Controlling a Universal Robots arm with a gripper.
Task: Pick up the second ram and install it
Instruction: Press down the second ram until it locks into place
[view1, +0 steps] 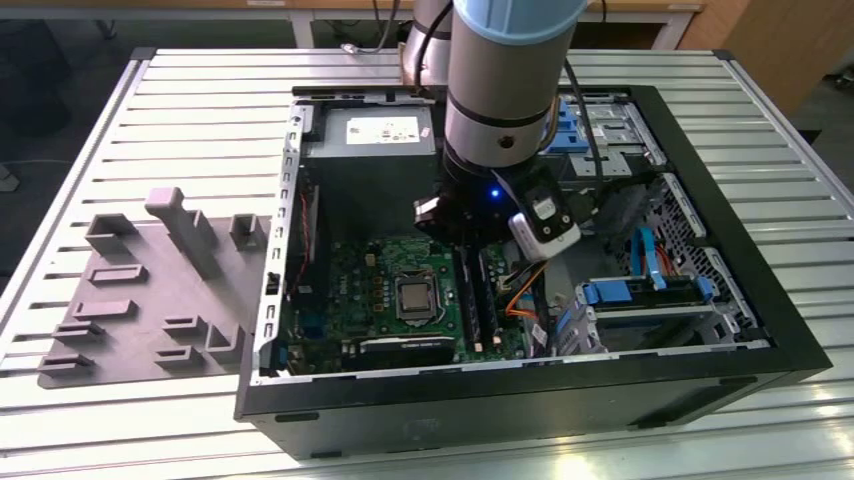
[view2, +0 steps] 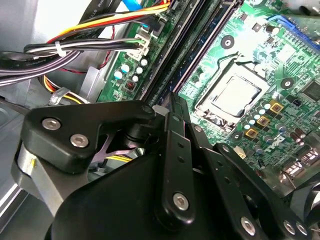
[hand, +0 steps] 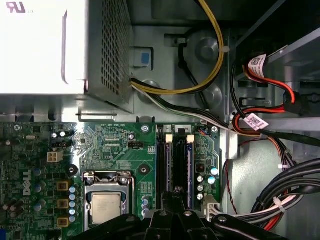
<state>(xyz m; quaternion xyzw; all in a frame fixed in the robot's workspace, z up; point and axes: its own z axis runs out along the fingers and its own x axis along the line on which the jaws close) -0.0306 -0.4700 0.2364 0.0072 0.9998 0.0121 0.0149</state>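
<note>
Hovering inside the open case (view1: 747, 335), the gripper (view1: 461, 240) sits low over the motherboard (view1: 360, 290).

- Exterior view: grey tray (view1: 147, 290) lies on the slatted table (view1: 200, 110), just beside the case on that view's left. The arm hides the gripper's tips.
- First wrist view: tips (hand: 175, 192) right above the black slots (hand: 175, 155), between the CPU socket (hand: 106, 205) and the cable bundle (hand: 280, 190). 2 pale clips show at the slots' far end.
- Second wrist view: fingers (view2: 172, 150) drawn close together, nearly no gap. Cannot tell if anything is pinched.
- Ram: cannot tell it apart from the dark slots under the tips in any of the 3 views.
</note>
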